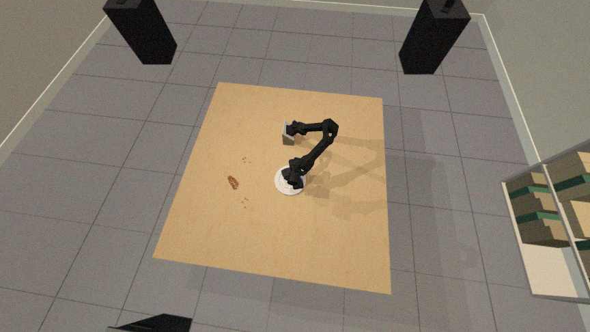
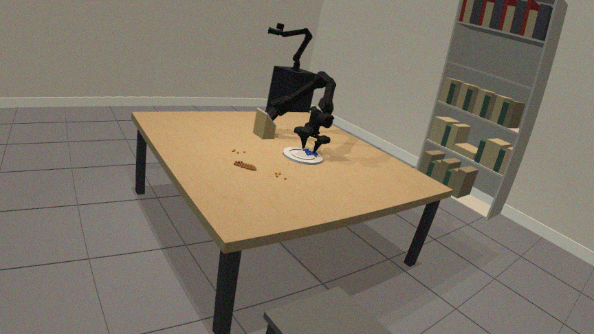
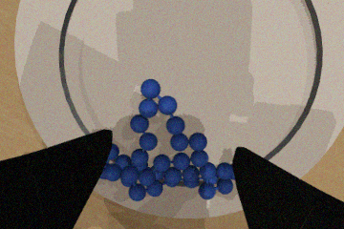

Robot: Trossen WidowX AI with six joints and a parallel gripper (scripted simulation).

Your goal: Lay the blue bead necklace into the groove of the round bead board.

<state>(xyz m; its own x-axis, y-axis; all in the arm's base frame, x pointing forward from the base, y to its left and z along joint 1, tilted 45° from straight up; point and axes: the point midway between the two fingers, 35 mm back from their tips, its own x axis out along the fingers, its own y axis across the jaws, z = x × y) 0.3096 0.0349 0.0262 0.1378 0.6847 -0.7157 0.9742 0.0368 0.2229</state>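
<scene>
The round white bead board (image 1: 280,187) (image 2: 293,154) (image 3: 191,5) lies on the wooden table, with a thin dark groove (image 3: 64,56) running round it. The blue bead necklace (image 2: 310,152) (image 3: 167,160) lies bunched in a heap on the board's near part, across the groove. My gripper (image 1: 296,179) (image 2: 310,148) (image 3: 174,148) is open and hangs just above the heap. Its two fingers stand on either side of the beads and hold nothing.
A brown bead string (image 1: 233,182) (image 2: 245,165) and loose orange beads (image 1: 246,159) (image 2: 280,176) lie left of the board. A tan block (image 1: 287,136) (image 2: 264,124) stands at the arm's base. A bookshelf (image 2: 495,94) stands off the table at the right.
</scene>
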